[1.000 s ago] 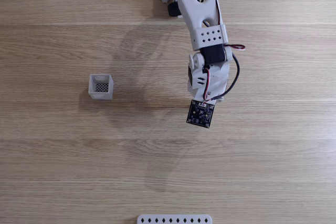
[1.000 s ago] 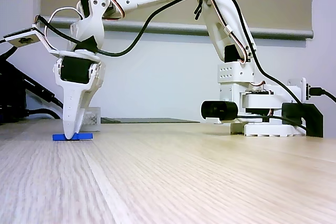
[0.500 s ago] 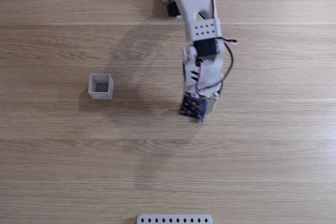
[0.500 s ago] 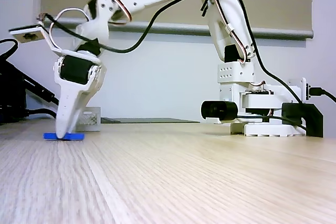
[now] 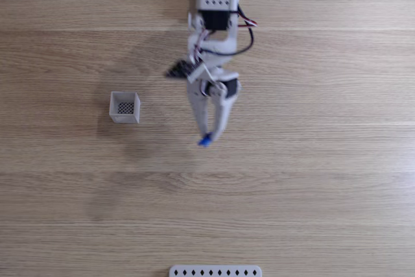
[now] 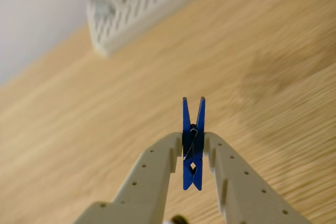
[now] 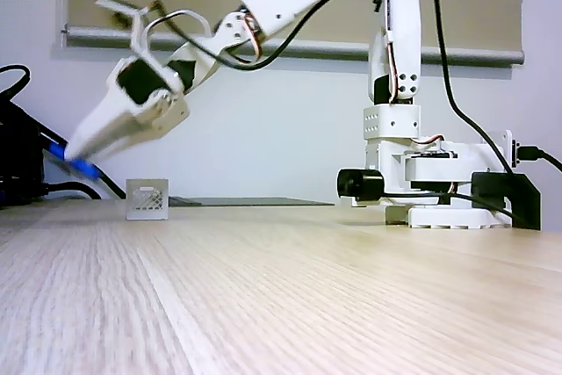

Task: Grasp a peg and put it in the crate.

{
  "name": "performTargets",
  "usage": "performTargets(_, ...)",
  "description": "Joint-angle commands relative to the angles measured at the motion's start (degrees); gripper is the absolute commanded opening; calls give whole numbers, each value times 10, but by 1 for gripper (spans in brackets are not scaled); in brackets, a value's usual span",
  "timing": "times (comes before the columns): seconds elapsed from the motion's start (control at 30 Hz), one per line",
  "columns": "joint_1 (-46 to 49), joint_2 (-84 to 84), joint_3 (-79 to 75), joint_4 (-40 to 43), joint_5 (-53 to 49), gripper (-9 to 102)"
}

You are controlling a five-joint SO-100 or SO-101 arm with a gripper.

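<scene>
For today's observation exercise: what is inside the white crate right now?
In the overhead fixed view the crate shows just its dark perforated bottom; nothing lies inside. The peg is clamped in the gripper, raised above the table.

Peg [image 6: 192,145] glossy blue plastic; crate [image 5: 124,107] matt white plastic; table [image 5: 311,180] smooth wood-grain.

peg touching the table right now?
Apart. In a fixed view from the side, the peg, clamped in the pincer, hangs clearly above the table.
</scene>
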Motion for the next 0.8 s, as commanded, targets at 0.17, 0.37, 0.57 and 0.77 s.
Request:
performTargets(0.17,148,104,105,-193,-6,-1)
performTargets(0.37,236,92,172,-316,-6,0)
performTargets(0.57,286,24,190,-403,-6,0)
performTargets(0.77,299,-45,192,-454,-6,0)
